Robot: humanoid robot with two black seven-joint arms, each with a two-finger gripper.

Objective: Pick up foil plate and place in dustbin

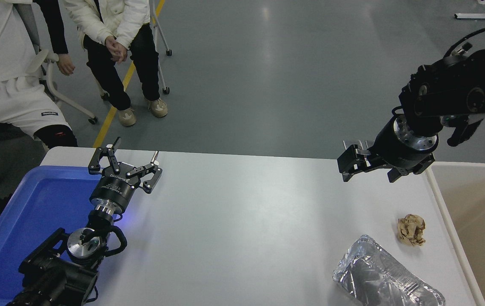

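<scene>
Foil plate (pixel 385 278) lies crumpled at the table's (pixel 242 212) near right corner, close to the dustbin (pixel 476 212) standing against the right edge. Between plate and bin rim sits a small brown paper ball (pixel 411 230). Above the far edge the right gripper (pixel 348 159) hovers empty, its fingers spread. Left gripper (pixel 132 159) rests spread beside a blue tray (pixel 34 212). Two people sit beyond.

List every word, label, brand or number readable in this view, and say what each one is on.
Nothing here reads clearly.
Left gripper: white lettering on its black body, too blurred to read.
Person's white shorts: a small dark label near the hem, too small to read.
Right gripper, foil plate, paper ball, blue tray and dustbin: no visible text.
</scene>
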